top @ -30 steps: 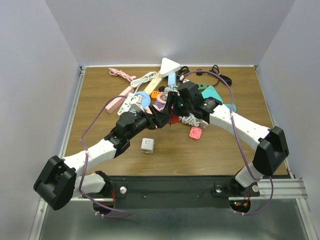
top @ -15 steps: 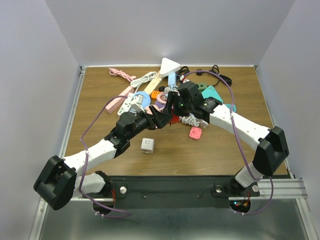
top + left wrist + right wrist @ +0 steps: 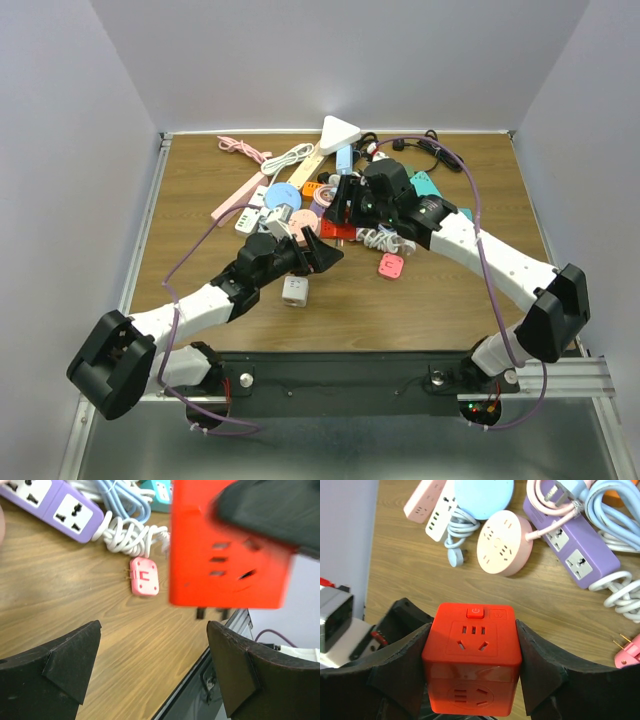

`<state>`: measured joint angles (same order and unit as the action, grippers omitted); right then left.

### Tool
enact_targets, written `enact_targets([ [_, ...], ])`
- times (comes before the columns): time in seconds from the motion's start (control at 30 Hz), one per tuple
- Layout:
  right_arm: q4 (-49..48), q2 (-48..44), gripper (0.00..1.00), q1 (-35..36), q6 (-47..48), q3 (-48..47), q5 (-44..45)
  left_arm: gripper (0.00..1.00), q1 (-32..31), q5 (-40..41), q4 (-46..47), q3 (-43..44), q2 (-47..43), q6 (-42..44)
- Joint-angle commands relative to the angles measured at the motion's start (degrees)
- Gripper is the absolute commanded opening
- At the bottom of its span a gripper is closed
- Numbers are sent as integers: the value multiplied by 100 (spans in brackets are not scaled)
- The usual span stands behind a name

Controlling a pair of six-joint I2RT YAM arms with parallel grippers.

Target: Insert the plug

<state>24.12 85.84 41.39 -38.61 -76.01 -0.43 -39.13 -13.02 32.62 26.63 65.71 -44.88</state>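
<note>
Gripping the red socket cube tight between the right fingers; holding the left fingers spread wide, empty.
Hold the cube steady, a socket face toward the left fingers; reach just ahead of them to the pink plug lying loose on the worktop; pinch its body, leaving the prongs clear.

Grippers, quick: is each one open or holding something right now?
Left gripper: open, holding nothing.
Right gripper: closed on the red socket cube.
</note>
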Motion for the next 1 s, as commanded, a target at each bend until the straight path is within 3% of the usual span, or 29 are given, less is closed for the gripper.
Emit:
enact_targets([
  [0.0,-496,-191,1,54,-76,-63,-106,99,-15,27,-1,43,-261,94],
  [0.43,-505,-270,0,54,-129,315,-203,99,-24,212,-1,369,-454,182],
  [0.97,-505,-112,0,54,-59,314,-353,99,-24,106,359,755,117,226],
])
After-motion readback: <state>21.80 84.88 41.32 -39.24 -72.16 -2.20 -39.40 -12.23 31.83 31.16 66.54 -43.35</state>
